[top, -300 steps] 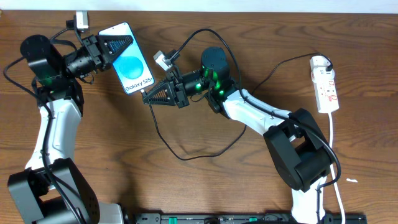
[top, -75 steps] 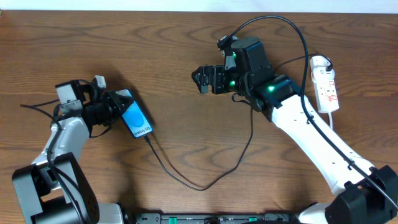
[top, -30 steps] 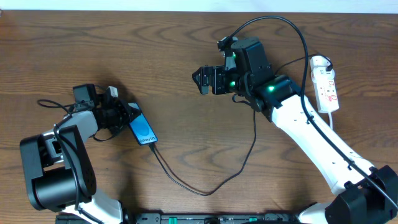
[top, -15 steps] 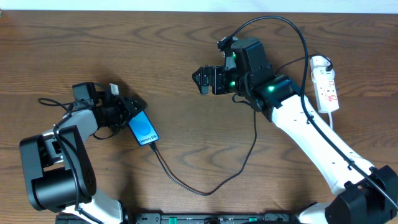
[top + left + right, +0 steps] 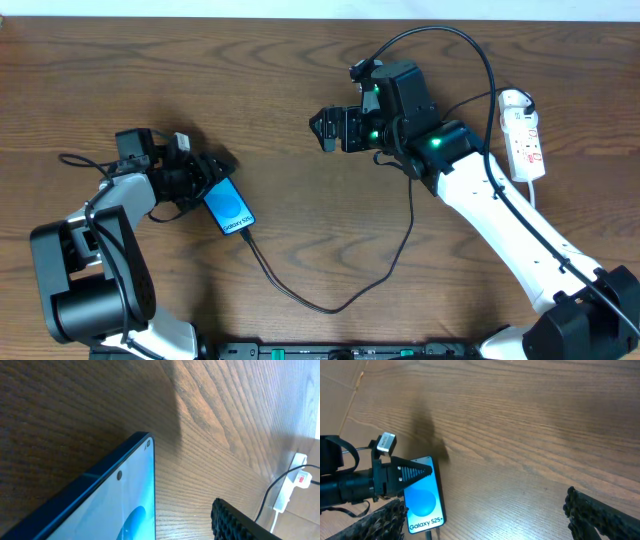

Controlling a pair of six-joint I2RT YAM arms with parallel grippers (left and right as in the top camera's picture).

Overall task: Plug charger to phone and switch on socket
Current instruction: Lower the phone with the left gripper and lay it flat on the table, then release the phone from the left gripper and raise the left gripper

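Two tools: both with jaws apart, nothing clamped in either.
Left tool [image 5: 212, 170]: low at the left of the worktop [image 5: 300, 70], jaws parted astride the top end of the phone [image 5: 229, 207]; in the wrist view, one finger [image 5: 235, 521] standing clear of the glass, so no grip.
Phone: looks to be lying screen-up just right of that tool, slanted, blue screen lit. Slim, rigid, slick glass face, so likely to skate on the wood if nudged. Best pinched across the long black edges, never on the screen.
Charger [image 5: 300, 298]: tip at the phone's lower end, seemingly seated but too small to confirm. Cable looping away to the right. Light and floppy, better taken by the stiff tip than by the cord, and no tugging.
Right tool [image 5: 322, 130]: hovering mid-worktop, wide open, empty.
Socket [image 5: 522, 135]: far right, well apart from both tools, white plug [image 5: 526, 98] in the far end. Light, probably slides under a sideways push, so any press there ought to come straight down.
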